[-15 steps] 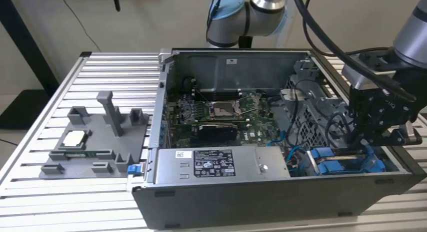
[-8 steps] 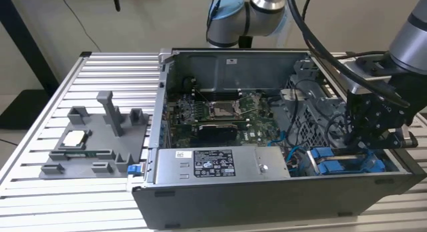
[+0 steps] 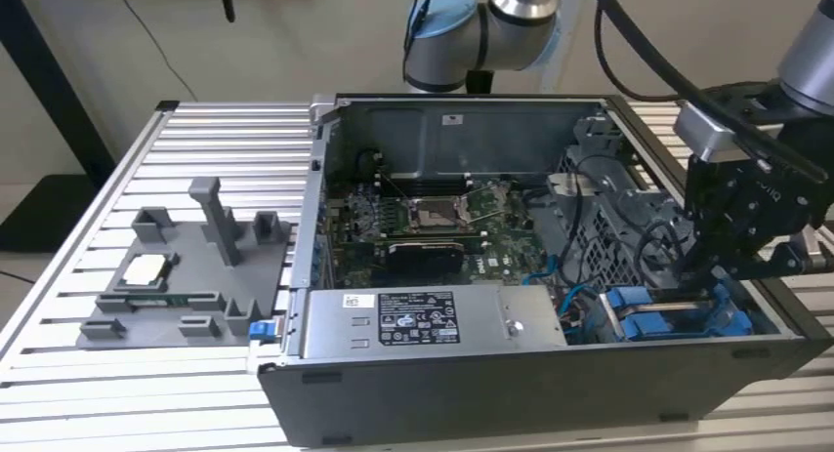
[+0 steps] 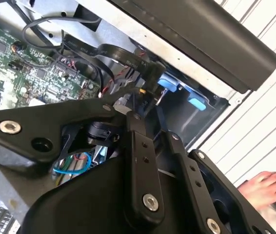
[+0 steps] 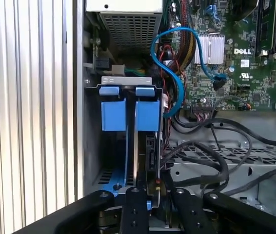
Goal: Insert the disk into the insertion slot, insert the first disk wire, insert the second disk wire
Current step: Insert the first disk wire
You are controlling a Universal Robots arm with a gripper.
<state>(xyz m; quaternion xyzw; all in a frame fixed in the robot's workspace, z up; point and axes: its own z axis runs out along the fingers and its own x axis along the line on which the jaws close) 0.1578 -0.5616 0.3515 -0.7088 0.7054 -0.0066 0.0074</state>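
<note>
A robot gripper (image 3: 704, 276) hangs low inside an open computer case (image 3: 521, 398), at the corner slot (image 3: 658, 323) on the exterior view's right. It is probably there to reach the disk's plug end. In the first wrist view the disk (image 5: 150, 151) stands on edge in the slot, beside the blue rails (image 5: 113, 116), its long axis running from the blue tabs (image 5: 145, 91) toward the gripper. Loose black cables (image 5: 211, 156) lie just beside it. The jaws are part open.
</note>
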